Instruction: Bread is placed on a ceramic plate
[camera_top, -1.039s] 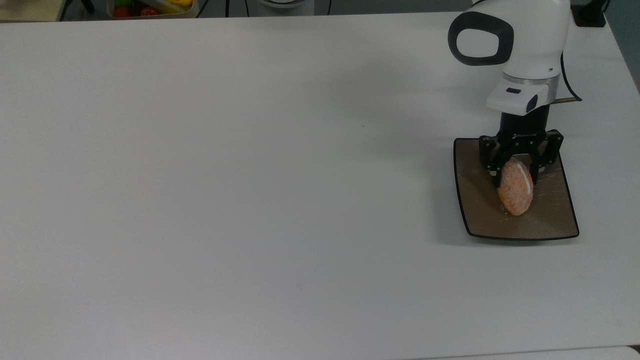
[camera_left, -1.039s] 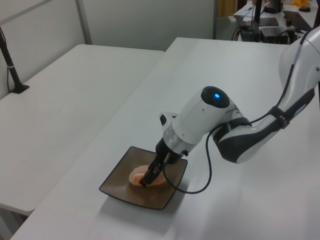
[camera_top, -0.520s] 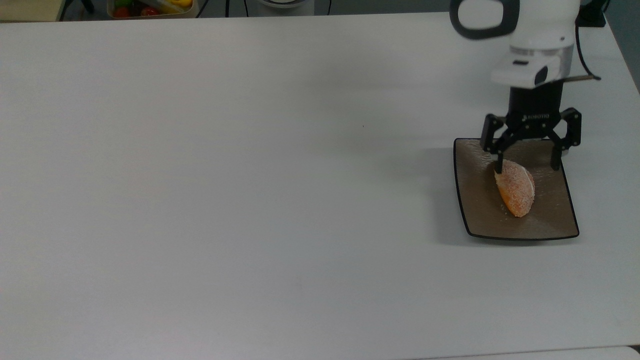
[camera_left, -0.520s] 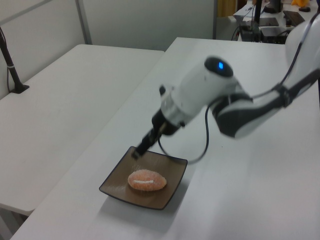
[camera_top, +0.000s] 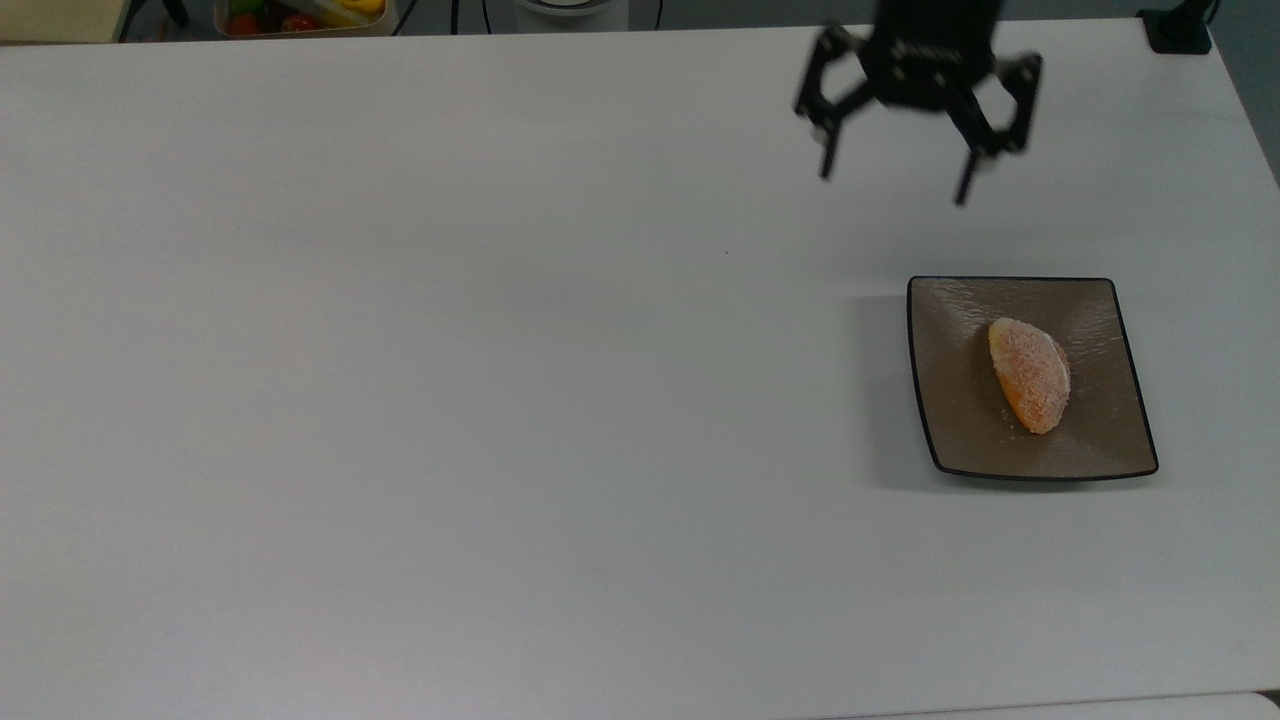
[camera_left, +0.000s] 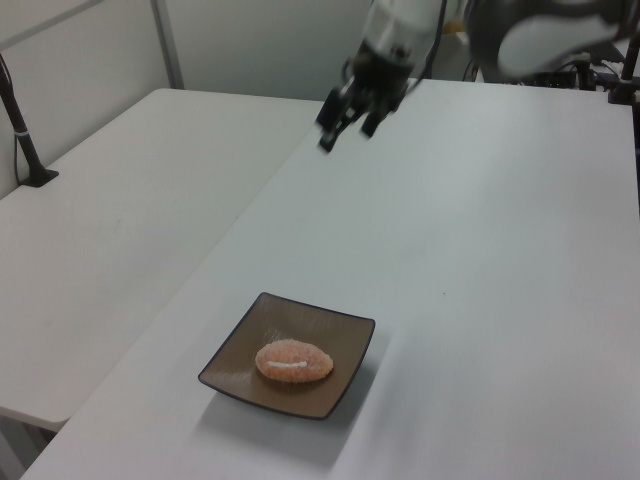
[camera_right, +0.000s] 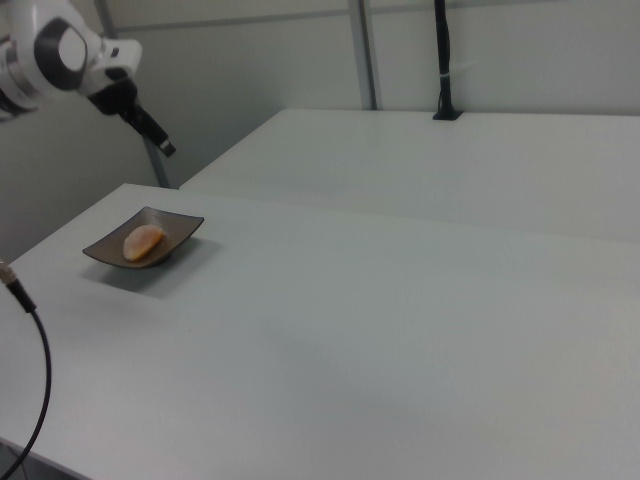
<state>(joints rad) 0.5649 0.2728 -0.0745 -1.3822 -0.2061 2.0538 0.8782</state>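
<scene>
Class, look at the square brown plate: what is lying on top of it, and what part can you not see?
One bread lies on the ceramic plate, near its middle, with nothing else on it. The open gripper is well away. The patch of plate under the bread is covered.

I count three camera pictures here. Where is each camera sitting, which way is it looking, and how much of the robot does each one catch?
Top view: high above, looking down on the white table; the open gripper hangs at the top view's upper right.
Left view: raised beside the ceramic plate, looking along the table; gripper and arm at top.
Right view: low, across the table; the plate sits far left, arm above it.
All three share the bread lying on the plate.
</scene>
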